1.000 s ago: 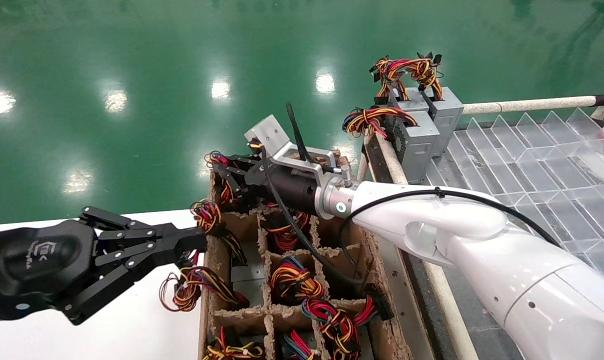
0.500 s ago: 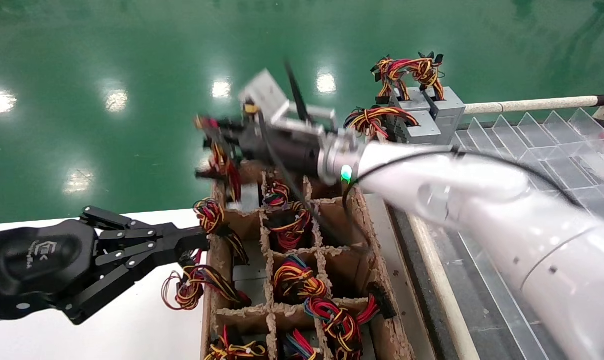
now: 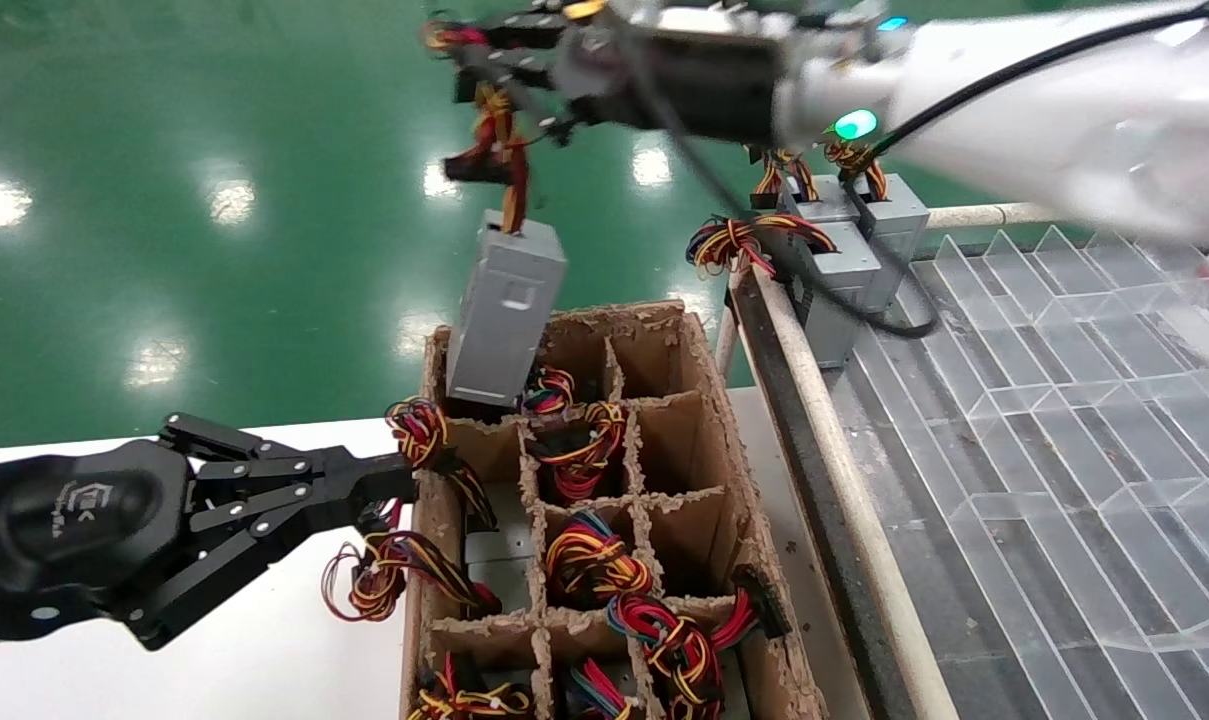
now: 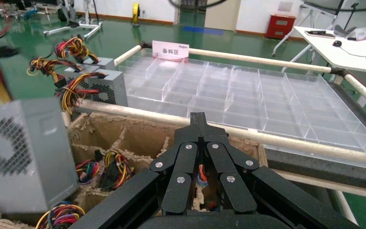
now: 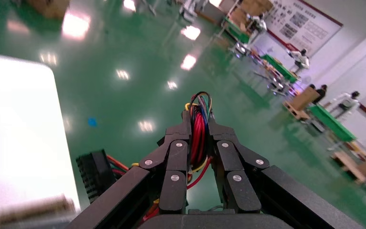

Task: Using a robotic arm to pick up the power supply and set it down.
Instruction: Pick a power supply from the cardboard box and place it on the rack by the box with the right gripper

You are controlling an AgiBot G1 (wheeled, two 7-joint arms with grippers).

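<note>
The robotic arm, white with a green light ring, reaches across the top of the head view. Its right gripper is shut on the mostly red wire bundle of the power supply. This grey metal box hangs tilted from its wires, its lower end just above the far left cell of the carton. The left wrist view shows its perforated vent side. My left gripper is shut on nothing, parked at the carton's left wall.
The cardboard carton has dividers and more wired boxes in its cells. Three grey boxes with orange-yellow bundles stand at the back of a clear divided tray. A padded rail runs between carton and tray.
The right arm has risen steeply, pulling the power supply up out of the carton's far left cell by its wires. The left gripper has not moved.
</note>
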